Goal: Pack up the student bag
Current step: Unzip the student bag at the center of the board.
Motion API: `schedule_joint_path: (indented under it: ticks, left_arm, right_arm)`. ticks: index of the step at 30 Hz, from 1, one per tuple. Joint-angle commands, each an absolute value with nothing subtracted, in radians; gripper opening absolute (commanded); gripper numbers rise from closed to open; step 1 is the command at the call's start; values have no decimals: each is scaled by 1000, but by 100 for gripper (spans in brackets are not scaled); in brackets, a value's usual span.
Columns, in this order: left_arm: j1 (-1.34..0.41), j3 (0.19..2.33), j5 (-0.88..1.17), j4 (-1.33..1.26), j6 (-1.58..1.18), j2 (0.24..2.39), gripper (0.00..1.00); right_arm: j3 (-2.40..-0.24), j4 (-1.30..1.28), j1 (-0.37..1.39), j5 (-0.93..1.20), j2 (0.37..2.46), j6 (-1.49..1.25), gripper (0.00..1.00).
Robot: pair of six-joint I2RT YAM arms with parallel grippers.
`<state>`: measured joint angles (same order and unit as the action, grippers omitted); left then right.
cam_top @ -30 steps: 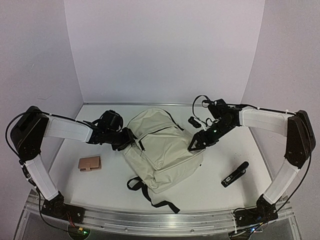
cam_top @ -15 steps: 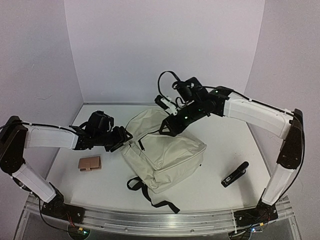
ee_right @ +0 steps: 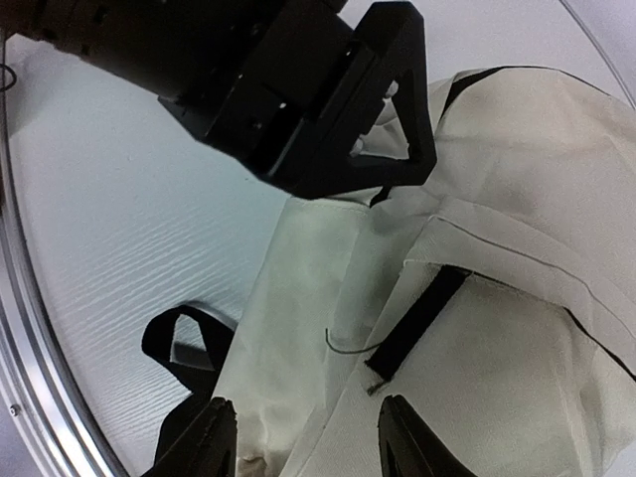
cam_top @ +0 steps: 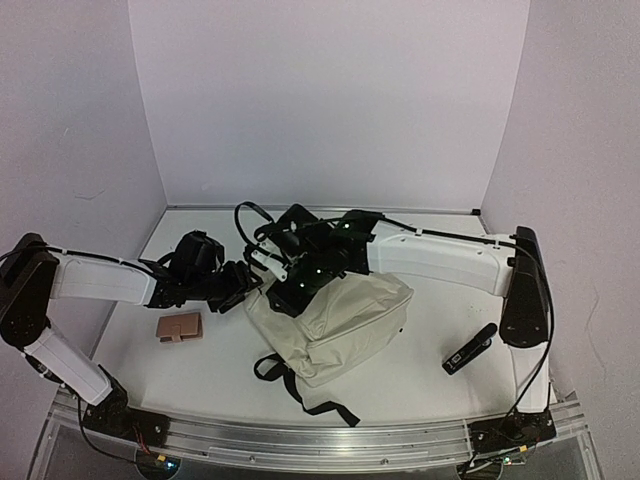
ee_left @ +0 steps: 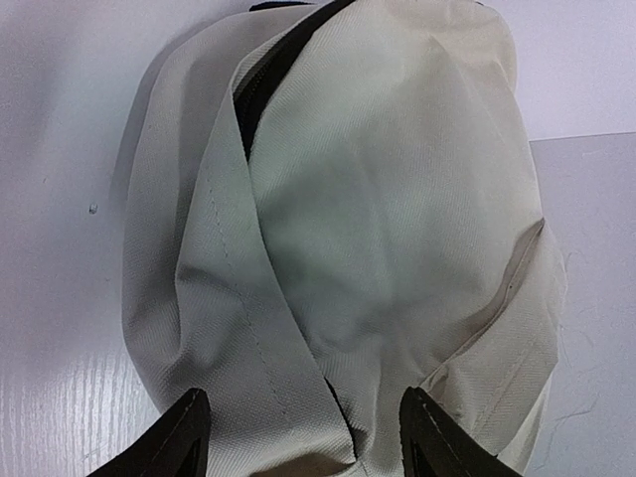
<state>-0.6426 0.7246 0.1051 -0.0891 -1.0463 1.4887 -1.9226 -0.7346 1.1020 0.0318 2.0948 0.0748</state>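
Clearly the packing has barely begun. The student bag lies flat in the middle of the table, its black straps trailing toward the near edge. A dark slit along its zipper suggests the mouth is partly undone, but nothing shows inside it. Two loose things lie outside the bag: a tan pouch near the left edge, and a black stick-shaped item toward the right near corner.

Both arms crowd the bag's left end. The left gripper has its fingers apart, with a fold of cream cloth running between them but not visibly pinched. The right gripper hangs just above the fabric beside it, fingers likewise apart and holding nothing. Spreading the opening and loading both items remain to be done, by my reading.
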Motion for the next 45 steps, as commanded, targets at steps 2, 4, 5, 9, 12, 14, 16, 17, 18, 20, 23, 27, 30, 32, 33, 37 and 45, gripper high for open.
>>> schedule_joint_path:
  ticks: [2, 4, 5, 9, 12, 14, 16, 17, 18, 20, 23, 27, 30, 32, 33, 37, 45]
  left_arm:
    - [-648, 730, 99, -125, -1048, 1472, 65]
    - [-648, 728, 97, -124, -1048, 1469, 65]
    - [-648, 728, 97, -124, -1048, 1467, 65]
    - [-647, 728, 94, -113, -1043, 1457, 65]
    - [-647, 729, 87, -107, -1042, 1455, 66]
    - [-647, 728, 87, -106, -1042, 1459, 66]
    - [-647, 728, 86, -106, -1045, 1465, 66]
    - [-647, 729, 86, -106, -1046, 1470, 66]
    - [-647, 729, 86, -106, -1047, 1476, 65]
    - [-647, 730, 85, -109, -1048, 1484, 62]
    - [-646, 730, 76, -118, -1051, 1502, 51]
    - [-638, 735, 68, -111, -1059, 1525, 32]
    - [-629, 735, 66, -113, -1064, 1536, 19]
    - [-622, 734, 65, -108, -1065, 1538, 12]
    - [-617, 735, 66, -104, -1064, 1539, 8]
    - [-598, 735, 63, -84, -1059, 1532, 0]
    - [-574, 735, 84, -82, -996, 1504, 0]
  right_arm:
    - [-2012, -743, 1091, -89, 2158, 67, 47]
    - [-2025, -744, 1091, -119, 2181, 71, 45]
    - [-2031, -744, 1091, -135, 2190, 74, 44]
    - [-2039, -743, 1090, -179, 2209, 78, 36]
    - [-2030, -746, 1090, -190, 2206, 79, 35]
    - [-2026, -750, 1090, -207, 2201, 88, 29]
    - [-2024, -755, 1089, -219, 2192, 96, 21]
    - [-2022, -756, 1088, -222, 2184, 98, 17]
    - [-2021, -756, 1087, -223, 2176, 102, 13]
    - [-2019, -757, 1082, -224, 2160, 108, 4]
    - [-2015, -758, 1067, -220, 2134, 113, 0]
    - [-2002, -757, 1045, -208, 2099, 114, 0]
    - [-1987, -758, 1023, -185, 2074, 108, 0]
    - [-1978, -758, 1009, -170, 2064, 105, 0]
    - [-1972, -759, 1002, -166, 2059, 105, 0]
    - [-1946, -763, 965, -137, 2043, 97, 0]
    - [-1871, -769, 877, -18, 1999, 82, 0]
